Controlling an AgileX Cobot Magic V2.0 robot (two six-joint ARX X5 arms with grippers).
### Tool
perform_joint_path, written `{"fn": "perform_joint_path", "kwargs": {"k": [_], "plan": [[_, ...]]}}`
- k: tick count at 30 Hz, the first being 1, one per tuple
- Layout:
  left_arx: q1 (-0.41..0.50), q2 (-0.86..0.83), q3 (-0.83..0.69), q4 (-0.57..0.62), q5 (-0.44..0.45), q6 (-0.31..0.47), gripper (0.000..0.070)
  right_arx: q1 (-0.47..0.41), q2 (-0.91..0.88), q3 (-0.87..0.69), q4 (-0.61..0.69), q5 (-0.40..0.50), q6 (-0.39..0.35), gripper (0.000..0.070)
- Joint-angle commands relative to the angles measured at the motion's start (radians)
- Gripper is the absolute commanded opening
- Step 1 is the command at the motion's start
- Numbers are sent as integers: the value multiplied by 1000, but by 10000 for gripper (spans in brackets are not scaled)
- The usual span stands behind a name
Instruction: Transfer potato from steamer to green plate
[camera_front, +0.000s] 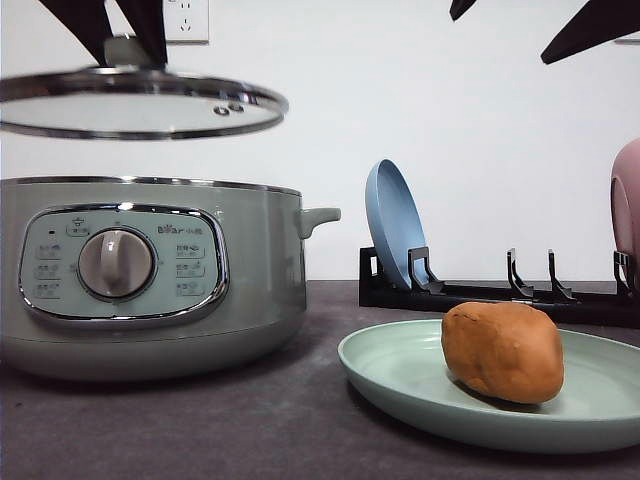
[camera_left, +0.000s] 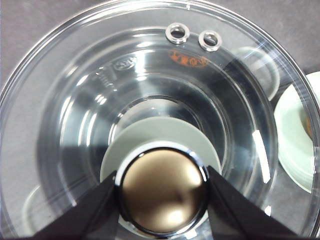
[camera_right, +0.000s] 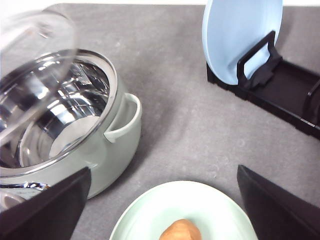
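The orange-brown potato lies on the pale green plate, right of the steamer. The steamer's steel bowl is uncovered. My left gripper is shut on the knob of the glass lid and holds the lid level above the pot. My right gripper hangs open high over the plate with nothing between its fingers. In the right wrist view the potato sits below the open gripper, on the plate.
A black dish rack stands behind the green plate with a blue plate upright in it. A pink plate shows at the right edge. Grey table surface lies between pot and rack.
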Motion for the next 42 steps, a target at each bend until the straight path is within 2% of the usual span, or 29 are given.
{"fn": "perform_joint_path", "kwargs": {"k": [1,17,42], "plan": [[-7,23,27,34,4,3,0,5,1,17,-5,13,-14,593],[-12,123,27,69,3,6,0,5,0,17,-33,41,-22,593],[-12,167,27,11,1,6,1,5,1,17,-33,51,-40,593]]}}
